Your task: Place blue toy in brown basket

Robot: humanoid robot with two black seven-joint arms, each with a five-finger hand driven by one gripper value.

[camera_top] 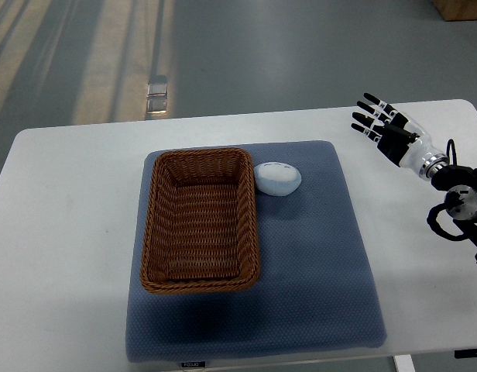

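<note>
A pale blue rounded toy (pixel 277 178) lies on the blue mat, touching the upper right outside edge of the brown wicker basket (pixel 250 225). The basket holds nothing. My right hand (pixel 378 124) hovers over the white table at the upper right, well clear of the toy, with its black fingers (pixel 365 116) spread and holding nothing. My left arm does not show.
A blue mat (pixel 324 263) covers the middle of the white table (pixel 68 232). A small clear object (pixel 156 94) sits on the grey floor beyond the table's far edge. Part of a wooden box (pixel 459 8) shows at the top right corner.
</note>
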